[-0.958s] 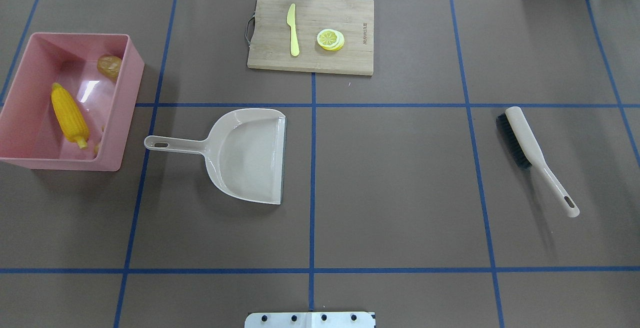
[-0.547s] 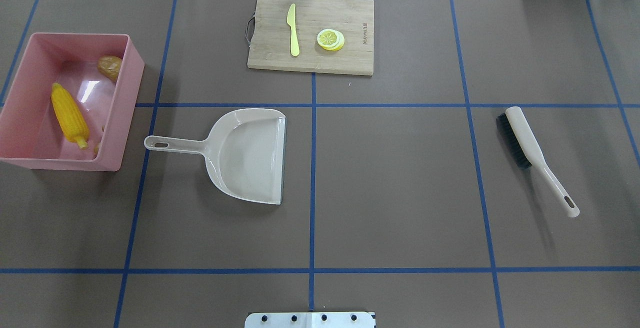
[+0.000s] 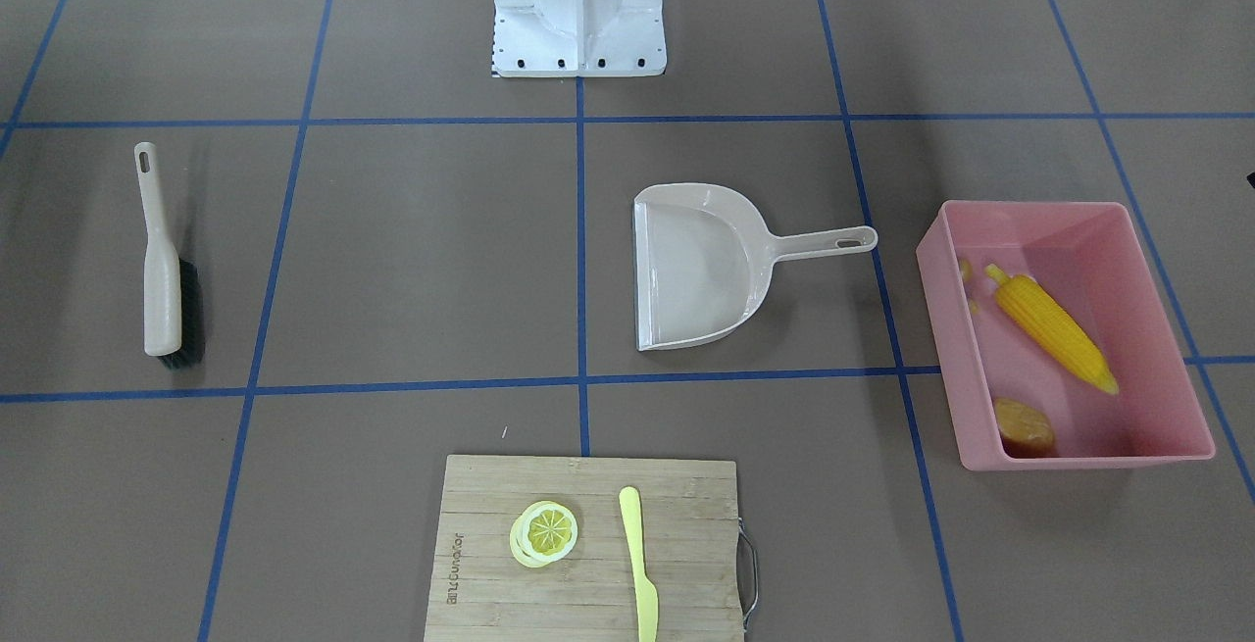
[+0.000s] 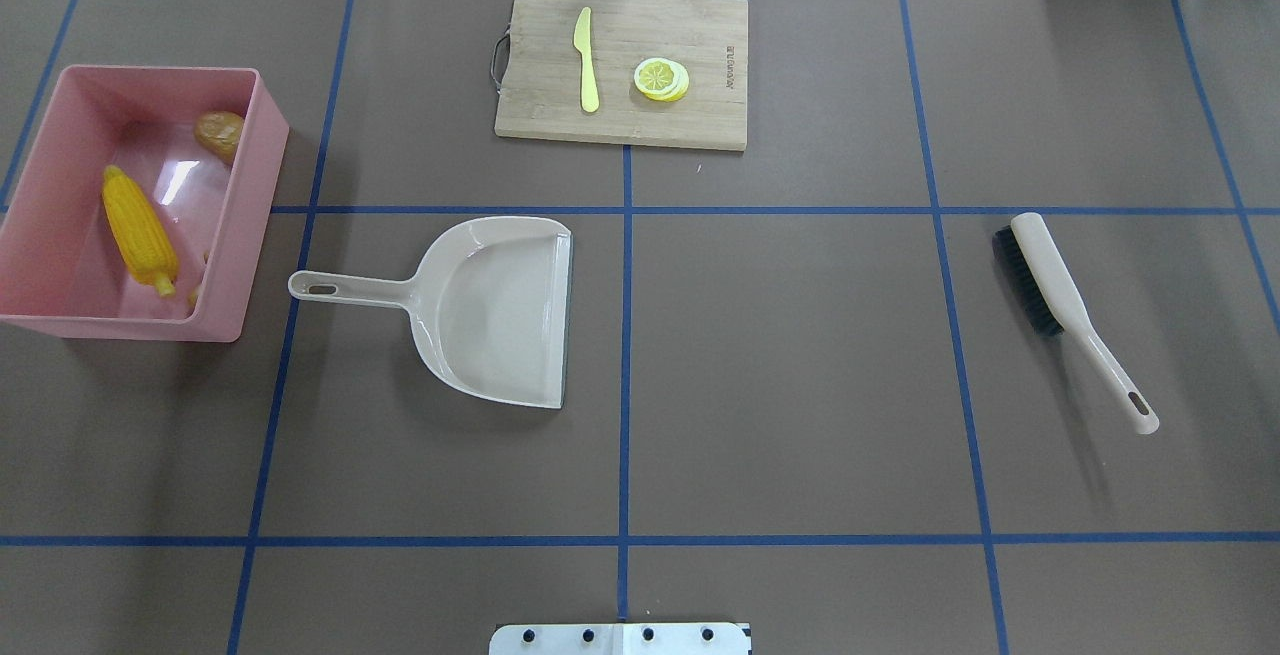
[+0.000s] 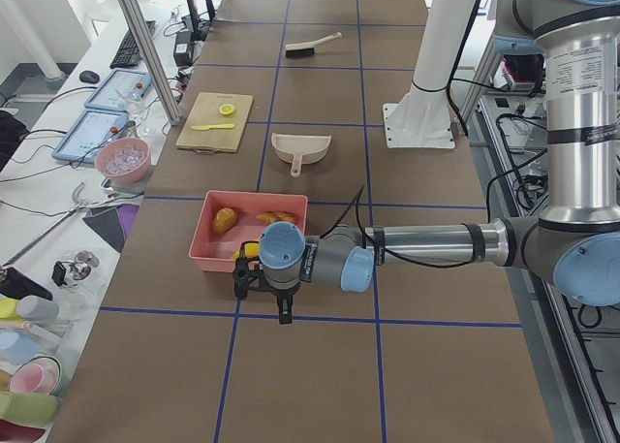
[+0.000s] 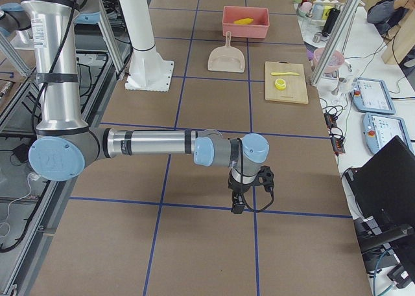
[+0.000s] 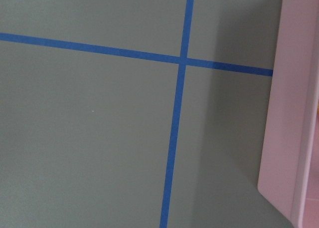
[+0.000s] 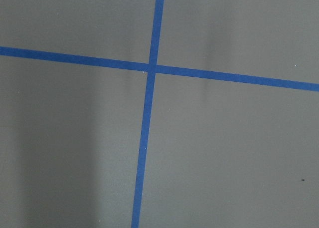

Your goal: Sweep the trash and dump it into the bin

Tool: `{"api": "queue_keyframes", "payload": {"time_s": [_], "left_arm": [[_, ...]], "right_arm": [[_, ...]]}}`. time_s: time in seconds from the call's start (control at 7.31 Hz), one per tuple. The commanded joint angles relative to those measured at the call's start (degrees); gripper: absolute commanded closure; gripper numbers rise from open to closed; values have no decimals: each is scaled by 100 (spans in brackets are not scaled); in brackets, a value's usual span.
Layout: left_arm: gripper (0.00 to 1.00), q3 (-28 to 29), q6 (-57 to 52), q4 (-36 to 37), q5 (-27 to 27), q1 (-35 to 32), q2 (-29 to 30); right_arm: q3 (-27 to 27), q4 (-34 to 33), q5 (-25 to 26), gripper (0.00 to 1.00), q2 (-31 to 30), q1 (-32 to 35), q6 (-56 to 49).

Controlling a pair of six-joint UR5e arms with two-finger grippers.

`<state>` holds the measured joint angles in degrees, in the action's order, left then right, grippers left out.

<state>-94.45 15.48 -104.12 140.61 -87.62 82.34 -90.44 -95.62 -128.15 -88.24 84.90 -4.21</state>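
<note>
The pink bin (image 4: 250, 220) stands at the table's left end. Inside it lie the trash pieces: a yellow corn cob (image 4: 140, 231), a brown potato (image 4: 219, 132), and a tan ginger root (image 4: 197, 287) mostly hidden by the wall. The front-facing view shows the corn cob (image 3: 1054, 330) and potato (image 3: 1024, 426) in the bin (image 3: 956, 348). My left gripper (image 5: 282, 312) appears only in the exterior left view, pointing down just outside the bin's end wall (image 7: 294, 113); it is open. My right gripper (image 6: 238, 204) appears only in the exterior right view, over bare table; it is open.
A beige dustpan (image 4: 500, 310) lies empty right of the bin, handle toward it. A beige brush (image 4: 1060, 295) with dark bristles lies on the right side. At the far edge sits a wooden cutting board (image 4: 700, 45) with a yellow knife (image 4: 586, 60) and lemon slices (image 4: 661, 78).
</note>
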Motion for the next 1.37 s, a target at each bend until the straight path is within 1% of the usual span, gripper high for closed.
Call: {"api": "queue_keyframes", "payload": {"time_s": [0.0,0.14,0.27,0.41,0.55,0.68,0.82,1.09,1.23], "left_arm": [[2,-397,-1,136,19,-71,-43],[2,-582,-106,494,-7,-62,-52],[2,-584,-725,794,-34,-79,-52],[2,-575,-992,1162,-95,-254,-78],[2,-558,-1003,1270,-174,-351,-87],[2,-583,-1003,1280,-488,-369,-87],[2,-575,-1003,1280,-587,-370,-96],[2,-557,-1003,1280,-588,-378,-131],[2,-627,-1003,1263,-579,-387,-287]], "right_arm": [[0,0,0,0,0,0,-1],[0,0,0,0,0,0,7],[0,0,-9,0,0,0,8],[0,0,-9,0,0,0,8],[-9,0,-9,0,0,0,8],[-9,0,-9,0,0,0,8],[-9,0,-17,0,0,0,8],[-9,0,-18,0,0,0,8],[-9,0,-18,0,0,0,8]]}}
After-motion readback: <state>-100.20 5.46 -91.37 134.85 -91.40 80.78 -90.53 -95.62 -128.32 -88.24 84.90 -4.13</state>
